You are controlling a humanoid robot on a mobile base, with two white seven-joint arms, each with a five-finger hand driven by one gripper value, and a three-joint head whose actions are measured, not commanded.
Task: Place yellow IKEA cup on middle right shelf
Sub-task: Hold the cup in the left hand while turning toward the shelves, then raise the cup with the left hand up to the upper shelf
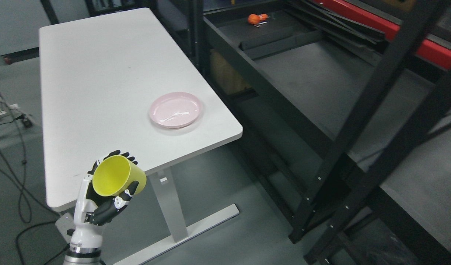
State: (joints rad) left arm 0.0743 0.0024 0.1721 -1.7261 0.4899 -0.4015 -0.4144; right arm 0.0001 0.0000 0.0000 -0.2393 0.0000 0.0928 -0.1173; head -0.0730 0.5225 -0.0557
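Robot's left hand (100,200), white w/ black fingers (122,154), is curled around a yellow plastic cup (116,176), tilted, mouth toward camera, over the near edge of a white rectangular table (100,73). Round pink plate (175,109) sits further back; dark metal shelving (321,84) at right.

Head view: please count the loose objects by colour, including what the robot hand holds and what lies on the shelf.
Yellow: 1, the cup held by the left robot hand
Pink: 1, the plate on the white table
Orange: 1, a small object on the dark shelf
Total: 3
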